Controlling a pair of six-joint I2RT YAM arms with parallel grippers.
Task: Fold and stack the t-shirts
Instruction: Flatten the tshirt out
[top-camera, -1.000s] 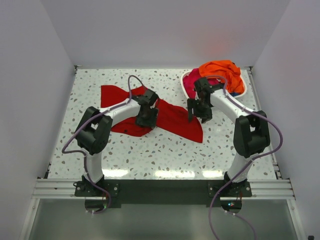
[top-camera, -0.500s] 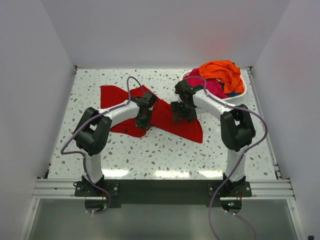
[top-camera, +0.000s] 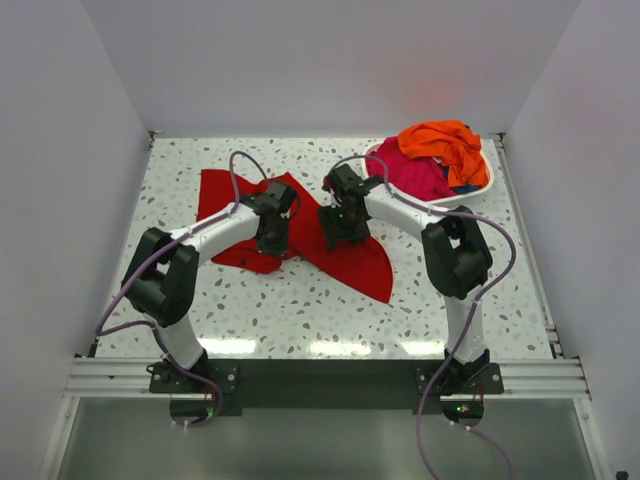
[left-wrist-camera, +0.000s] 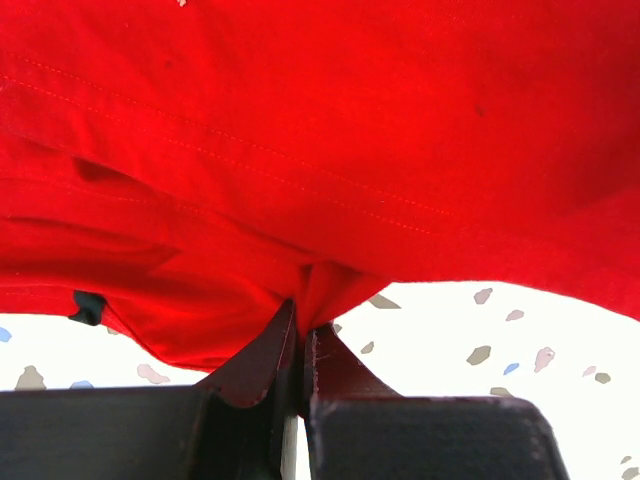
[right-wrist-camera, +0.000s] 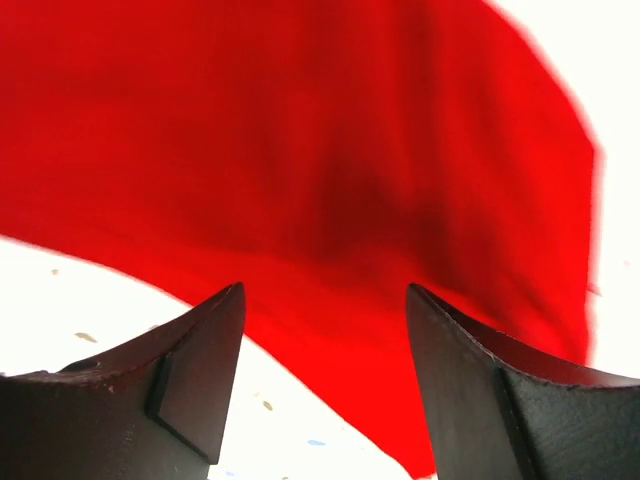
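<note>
Deep red soft cloth t-shirt lying rumpled on speckled white bench; limp, light, prone to bunch, so best pinched at hem or shoulder seams. Left gripper clamped on a fold of its edge, arm stretched forward; right gripper spread wide just above the cloth, arm bent inward.

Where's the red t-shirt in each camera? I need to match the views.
Top external: the red t-shirt lies spread in the middle of the picture.
Left wrist: it fills the upper picture; the left gripper pinches a fold at bottom centre.
Right wrist: it fills most of the picture, above the open right gripper.
Shared landmark: the speckled table along the shirt's edge.
</note>
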